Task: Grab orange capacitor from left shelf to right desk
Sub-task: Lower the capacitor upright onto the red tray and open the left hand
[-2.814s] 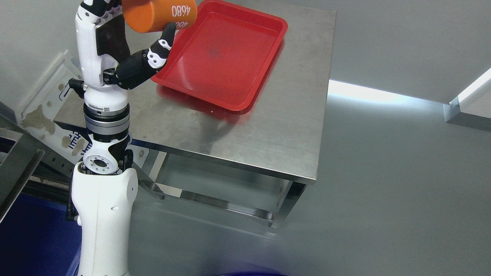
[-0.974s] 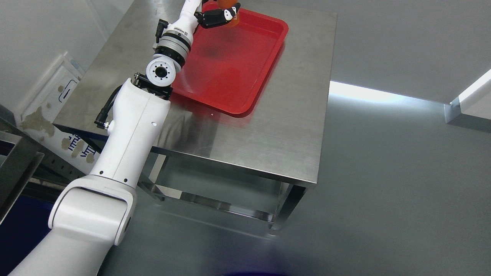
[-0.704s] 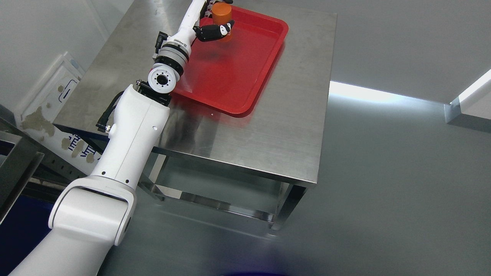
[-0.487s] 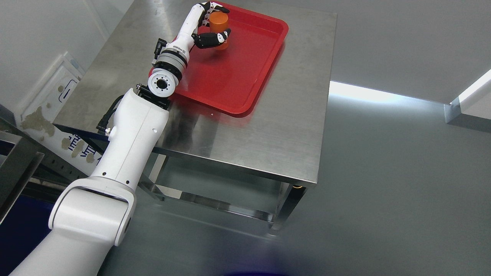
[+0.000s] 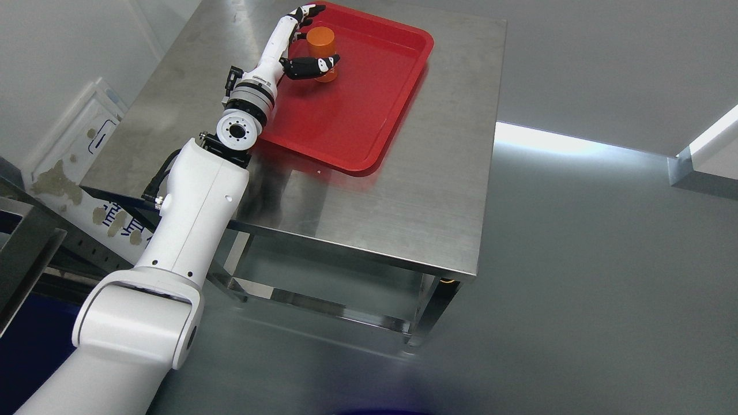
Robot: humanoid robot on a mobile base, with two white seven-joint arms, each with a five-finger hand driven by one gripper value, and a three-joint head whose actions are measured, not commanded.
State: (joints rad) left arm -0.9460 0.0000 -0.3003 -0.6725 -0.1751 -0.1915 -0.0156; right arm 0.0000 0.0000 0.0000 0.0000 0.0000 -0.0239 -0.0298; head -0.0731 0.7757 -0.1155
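The orange capacitor [image 5: 322, 39] stands upright in the far left part of the red tray [image 5: 369, 98] on the steel desk. My left arm reaches in from the lower left to the tray. My left hand [image 5: 304, 34] is beside the capacitor with its fingers [image 5: 305, 10] spread behind and left of it. Its thumb [image 5: 314, 63] lies across the front of the capacitor's base. The hand looks open around the capacitor, not clamped on it. The right arm is out of view.
The steel desk [image 5: 415, 196] has bare metal in front of and to the right of the tray. A metal shelf frame [image 5: 23, 253] shows at the left edge. A white panel [image 5: 75, 138] leans by the wall. Grey floor lies to the right.
My left arm swung from upright at the left out over the tray and lowered the capacitor into it. In the last half second the fingers uncurled from the capacitor's top.
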